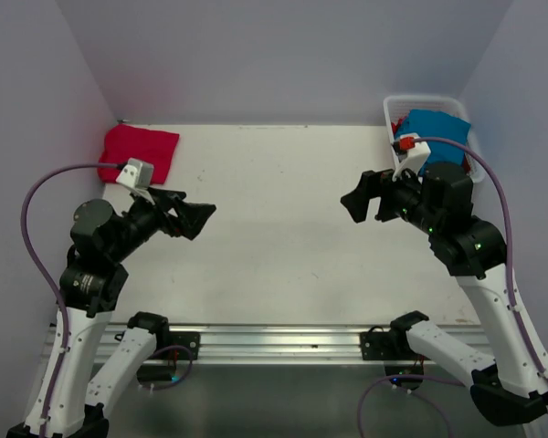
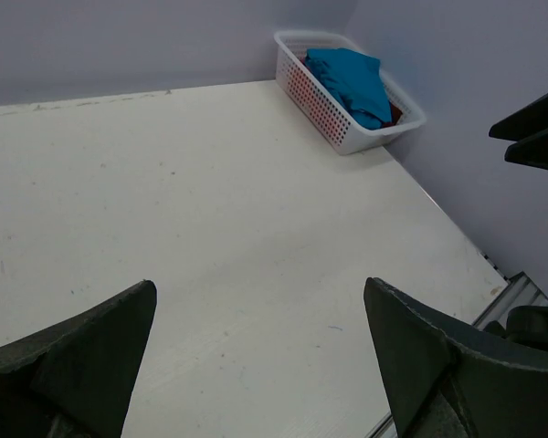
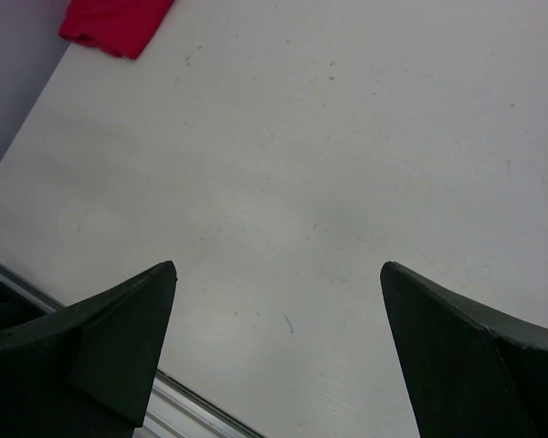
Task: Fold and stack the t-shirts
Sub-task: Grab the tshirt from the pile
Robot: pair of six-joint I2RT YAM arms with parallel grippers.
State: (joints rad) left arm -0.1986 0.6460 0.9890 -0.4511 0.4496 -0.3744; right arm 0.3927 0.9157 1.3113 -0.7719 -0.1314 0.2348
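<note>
Both arms hover above the table [image 1: 283, 182], with the left gripper [image 1: 204, 222] and right gripper [image 1: 361, 208] spread wide and empty. The folded pinkish-red t-shirt [image 1: 140, 152] lies at ten o'clock. The teal-blue t-shirt [image 1: 434, 135] fills the white basket [image 2: 320, 105] at two o'clock.

A folded pinkish-red t-shirt [image 1: 140, 151] lies at the worktop [image 1: 283, 237]'s far left corner. A white basket [image 1: 425, 99] stands far right.

White plastic mesh basket [image 2: 318, 105] in far right corner of white table [image 1: 274, 246], close to both walls. Tabletop matte, lightly speckled with small marks. Aluminium rail [image 1: 283, 339] along near table edge. Pale lilac walls [image 1: 283, 55] on three sides.
</note>
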